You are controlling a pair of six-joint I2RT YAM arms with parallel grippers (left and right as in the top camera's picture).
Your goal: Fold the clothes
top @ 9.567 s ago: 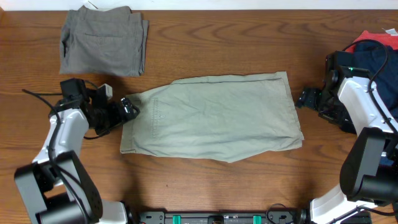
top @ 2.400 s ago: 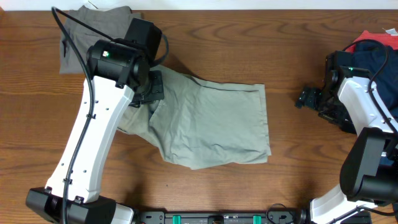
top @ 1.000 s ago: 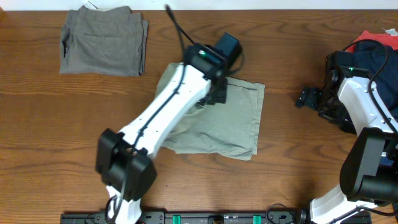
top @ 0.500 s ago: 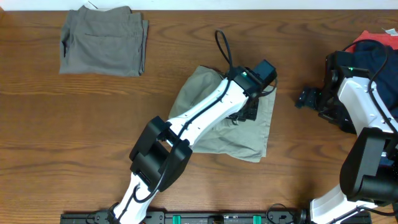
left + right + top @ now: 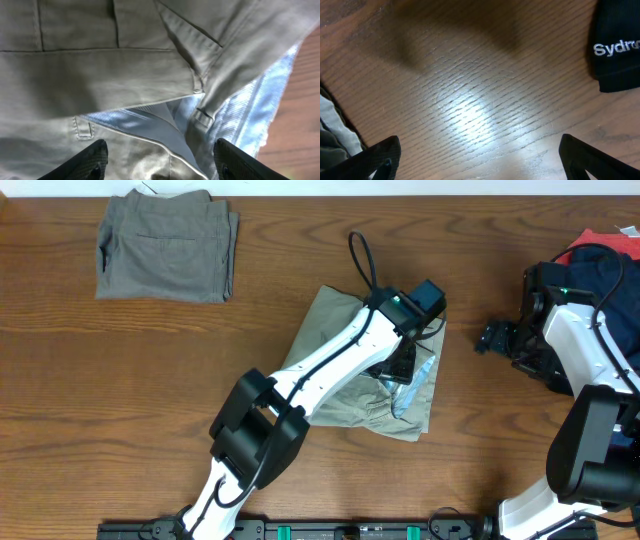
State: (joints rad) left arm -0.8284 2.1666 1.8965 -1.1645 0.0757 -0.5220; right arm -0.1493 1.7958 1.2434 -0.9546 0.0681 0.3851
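left gripper [image 5: 162,160] stood spread, released, over the khaki trousers [image 5: 362,408]; pale lining [image 5: 150,117] beneath it was newly exposed. right gripper [image 5: 482,157] stood spread, empty.

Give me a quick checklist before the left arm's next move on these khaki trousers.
1. Left gripper open, holding nothing: ok.
2. Khaki trousers folded over: ok.
3. Fold edges tidy: not ok, pale lining shows at the right edge.
4. Hidden layers flat: cannot tell.
5. Right gripper open over bare table, apart from the trousers: ok.
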